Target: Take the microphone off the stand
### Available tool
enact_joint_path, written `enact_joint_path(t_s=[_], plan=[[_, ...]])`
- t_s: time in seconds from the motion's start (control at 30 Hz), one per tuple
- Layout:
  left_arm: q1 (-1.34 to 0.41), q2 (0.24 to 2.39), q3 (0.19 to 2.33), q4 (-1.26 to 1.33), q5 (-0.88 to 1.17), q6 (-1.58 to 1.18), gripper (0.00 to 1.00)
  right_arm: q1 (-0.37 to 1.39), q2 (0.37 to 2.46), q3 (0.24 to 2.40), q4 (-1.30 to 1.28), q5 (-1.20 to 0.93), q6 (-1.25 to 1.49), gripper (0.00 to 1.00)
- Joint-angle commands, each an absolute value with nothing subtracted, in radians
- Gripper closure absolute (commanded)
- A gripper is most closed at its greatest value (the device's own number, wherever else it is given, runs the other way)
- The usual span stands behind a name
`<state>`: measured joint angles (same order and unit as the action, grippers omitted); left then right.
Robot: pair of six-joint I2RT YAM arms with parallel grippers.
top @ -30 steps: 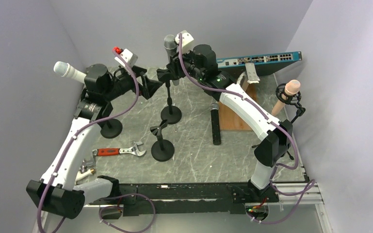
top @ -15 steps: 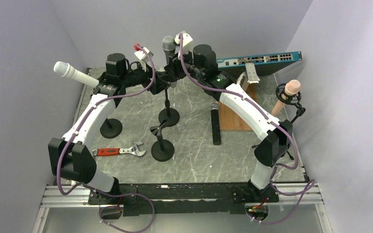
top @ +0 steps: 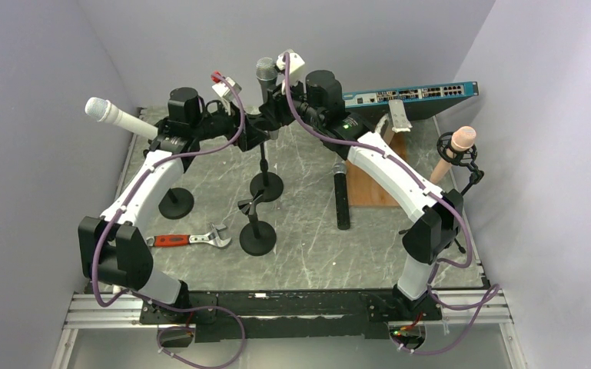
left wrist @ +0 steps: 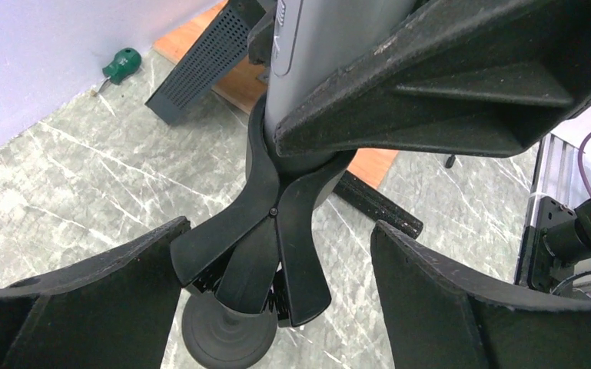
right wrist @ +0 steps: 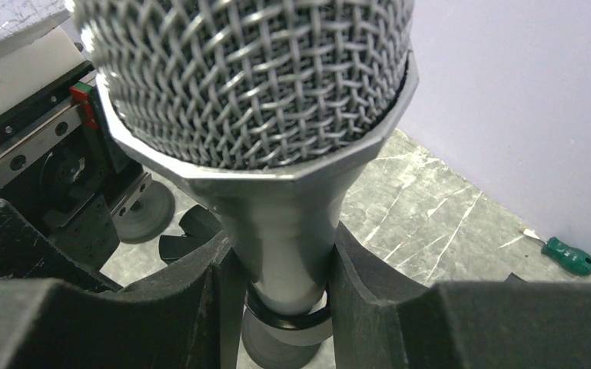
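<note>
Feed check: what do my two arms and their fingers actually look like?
The left arm and right arm have white shells with black joints, each trailing a purple cable. The left fingers and right fingers are matte black, wedge-shaped, rough-surfaced.

The microphone point(right wrist: 246, 84) head runs past the right-wrist view's top edge.

White-shelled left arm point(top: 134, 194) and right arm point(top: 388, 173) have black joints, purple cables point(top: 93, 265), and matte black, rough gripper fingers point(left wrist: 77, 307).
</note>
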<state>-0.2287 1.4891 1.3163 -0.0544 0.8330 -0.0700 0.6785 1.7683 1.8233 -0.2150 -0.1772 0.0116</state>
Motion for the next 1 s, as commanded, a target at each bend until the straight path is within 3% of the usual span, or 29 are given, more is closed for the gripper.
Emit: enact_joint_path(t_s=[0.0, 0.17, 0.27, 0.3, 0.37, 0.77, 0.97], plan=[[-0.230, 1.478, 1.336, -0.064, 0.858, -0.060, 0.14, 0.689, 1.779, 1.866, -0.225, -0.225, 0.067, 1.00], [-0.230, 1.485, 1.347, -0.081, 0.828, -0.063, 0.44, 0.690, 1.778, 1.873, -0.229, -0.225, 0.069, 1.00], [-0.231, 1.474, 1.337, -0.076, 0.815, -0.064, 0.72, 0.691, 1.783, 1.883, -0.233, -0.221, 0.068, 1.00], [-0.231, 1.465, 1.333, -0.077, 0.801, -0.062, 0.87, 0.692, 1.785, 1.886, -0.234, -0.221, 0.067, 1.00], [-0.232, 1.454, 1.324, -0.076, 0.782, -0.054, 0.98, 0.691, 1.787, 1.895, -0.233, -0.216, 0.067, 1.00], [-0.249, 1.438, 1.325, -0.138, 0.715, -0.032, 1.00, 0.697, 1.873, 2.251, -0.340, 0.023, 0.022, 1.00], [-0.261, 1.437, 1.343, -0.189, 0.663, -0.030, 1.00, 0.694, 1.813, 2.244, -0.263, 0.138, 0.012, 1.00]])
